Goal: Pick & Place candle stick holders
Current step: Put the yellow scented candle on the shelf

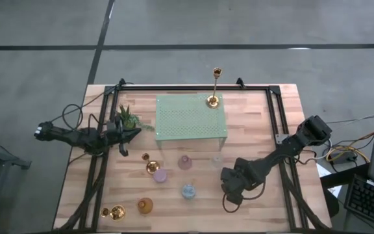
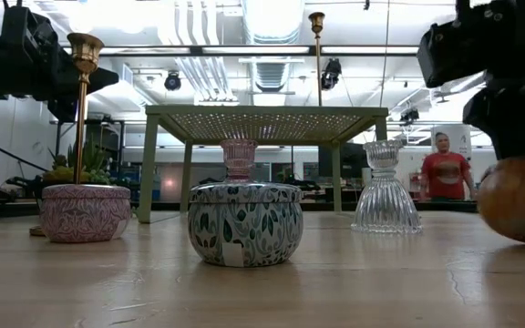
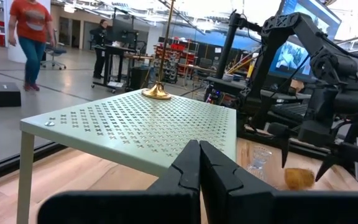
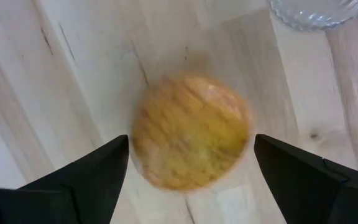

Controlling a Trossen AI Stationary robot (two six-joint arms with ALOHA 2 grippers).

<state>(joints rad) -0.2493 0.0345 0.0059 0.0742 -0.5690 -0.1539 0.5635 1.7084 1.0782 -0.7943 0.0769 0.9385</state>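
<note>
Amber glass holder [image 4: 191,132]: squat, round, ribbed; stood on the wooden table [image 1: 265,130] in front of the pale green perforated stand [image 1: 191,117], off its right front corner. It lay directly below the right gripper [image 4: 191,168], centred in the gap between the two spread fingers [image 4: 92,171], neither of which touched it. Being round, it offered no long axis to favour; a straight descent and a squeeze across its width looked sufficient. The right arm was much the nearer.

Clear ribbed glass holder [image 2: 386,187]: upright, just beside the amber one, between it and the stand's right front leg.

Tall gold candlestick [image 1: 215,88]: upright on the stand's top, at its far right corner; the only item on it.

Second gold candlestick [image 2: 84,105]: upright on the table, before the stand's left front leg.

Third gold candlestick [image 1: 114,212]: near the table's front left edge, well apart from the stand.

Remaining squat holders, all on the table before the stand: pink glass [image 1: 185,162], purple [image 1: 160,175], blue patterned tin [image 2: 245,223], orange [image 1: 145,206]. Contents could not be made out.

Left gripper [image 3: 199,163]: fingers pressed together, empty, hanging beside the stand's left side near the small potted plant [image 1: 127,119].
</note>
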